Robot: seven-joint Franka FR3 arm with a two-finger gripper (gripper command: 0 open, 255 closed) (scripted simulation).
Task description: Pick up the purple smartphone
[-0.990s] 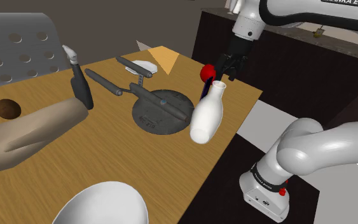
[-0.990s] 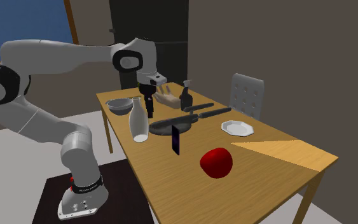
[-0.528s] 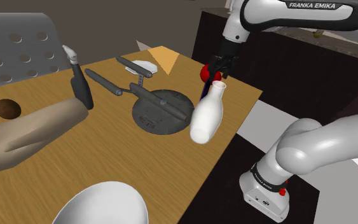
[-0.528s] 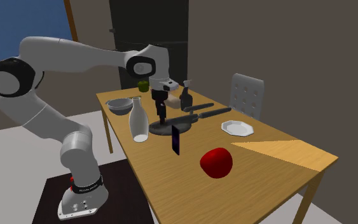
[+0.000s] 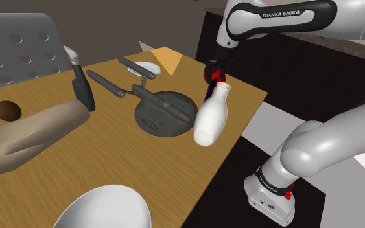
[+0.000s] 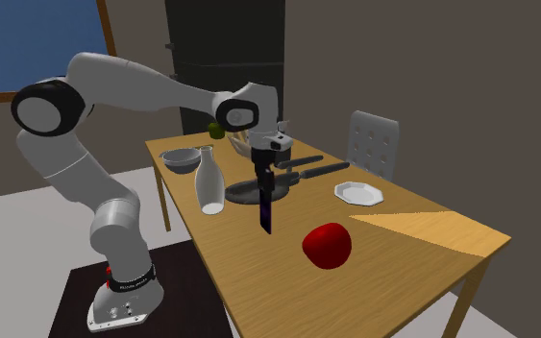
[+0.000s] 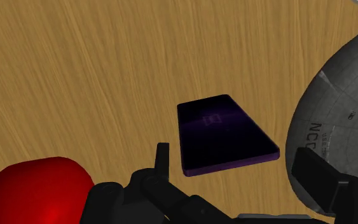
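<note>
from beside bottle (image 6: 209,182), your gripper (image 6: 265,187) has swung across to phone (image 6: 265,215), which stands on edge on table (image 6: 403,245) at gripper's 6 o'clock. fingers apart, phone untouched. red ball (image 6: 327,245) at phone's 4 o'clock. likely left: descend, close.

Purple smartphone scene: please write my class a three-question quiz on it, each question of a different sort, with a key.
1. True or false: the claw is shut on the purple smartphone.
2. On the table, the smartphone: A lies flat; B stands on edge; C leans against another thing.
3. Fill in: the round thing beside the smartphone in the wrist view is ____ in colour.
Key: 1 false, because its fingers stand apart and do not touch it. 2 B. 3 red.
</note>
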